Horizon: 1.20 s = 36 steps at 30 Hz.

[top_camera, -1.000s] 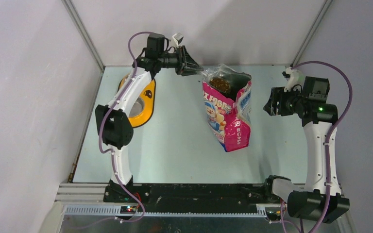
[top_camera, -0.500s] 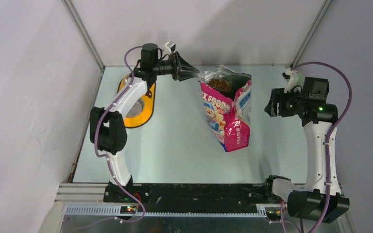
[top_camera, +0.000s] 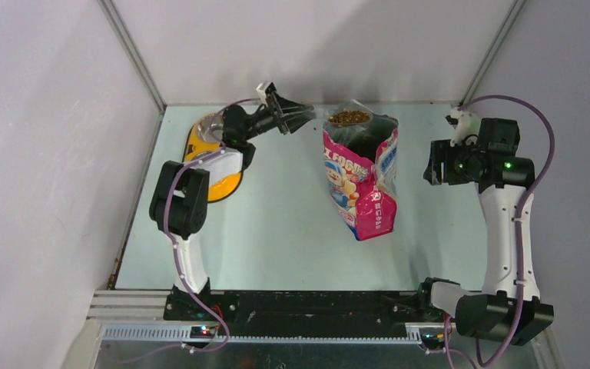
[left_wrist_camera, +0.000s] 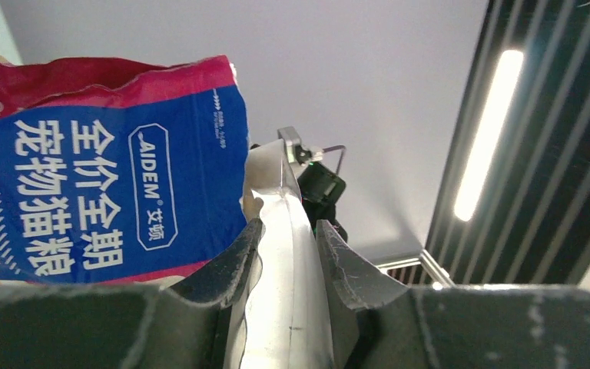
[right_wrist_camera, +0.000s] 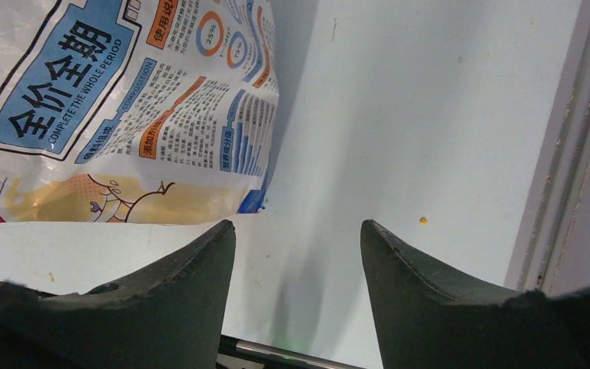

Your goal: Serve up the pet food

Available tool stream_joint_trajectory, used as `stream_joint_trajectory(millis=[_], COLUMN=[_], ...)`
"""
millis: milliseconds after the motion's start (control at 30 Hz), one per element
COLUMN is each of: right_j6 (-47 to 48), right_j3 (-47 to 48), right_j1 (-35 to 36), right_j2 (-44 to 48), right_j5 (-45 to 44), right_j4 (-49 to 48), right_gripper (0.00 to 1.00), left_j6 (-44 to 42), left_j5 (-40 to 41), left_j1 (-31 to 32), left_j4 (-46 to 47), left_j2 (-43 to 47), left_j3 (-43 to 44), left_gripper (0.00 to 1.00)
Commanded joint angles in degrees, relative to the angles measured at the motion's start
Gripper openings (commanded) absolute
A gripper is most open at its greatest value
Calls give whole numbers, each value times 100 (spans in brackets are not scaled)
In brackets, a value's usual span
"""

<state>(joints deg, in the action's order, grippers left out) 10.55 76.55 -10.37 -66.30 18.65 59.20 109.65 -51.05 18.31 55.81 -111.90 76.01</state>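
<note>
Kibble out past my left pincer's tip, bowls on the opposite side.
My left pincer [top_camera: 301, 117] is clamped on the handle of the clear scoop [left_wrist_camera: 280, 192]. The scoop's long axis runs straight out from my fingers to the right, along the far edge of the table [top_camera: 276, 223]. At its far end sits the brown heap of pet food [top_camera: 348, 118], in the scoop's cup as far as I can tell, right over the open mouth of the bag [top_camera: 357, 184]. The orange stand with the two bowls lies the other way, beside my left wrist, so I judge the load must swing round to the left; my left arm is much the nearer to it. My right pincer [right_wrist_camera: 296, 227] hangs apart and empty just beside the bag. Count: one scoop, one bag, two bowls, one heap.
</note>
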Motion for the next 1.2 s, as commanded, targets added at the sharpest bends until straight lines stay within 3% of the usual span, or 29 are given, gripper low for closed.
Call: stream_joint_trajectory(millis=[0,133,300,800,1167], right_j6=[59,30,85,114,125], right_j3=[314,335,367,318,308], right_j1=[-26,-26,-26,-26,-26], right_j2=[-24,-39,28,48,15], right_j5=[-132,-99,-61,289,440], right_j4=[57,44,54,-81,-111], right_gripper=[64,64,64,64,64], left_j6=[1135,1547,1270,-165,-1028], left_j5=[524,628,481,197,824], left_j1=[68,234,-44,-2054,-3353], left_j4=[1918,2538,2310,976,632], left_j2=[5,-280,15,1170,1646], left_j3=[-378,-291,-69,-517,-1397], left_gripper=[0,0,0,0,0])
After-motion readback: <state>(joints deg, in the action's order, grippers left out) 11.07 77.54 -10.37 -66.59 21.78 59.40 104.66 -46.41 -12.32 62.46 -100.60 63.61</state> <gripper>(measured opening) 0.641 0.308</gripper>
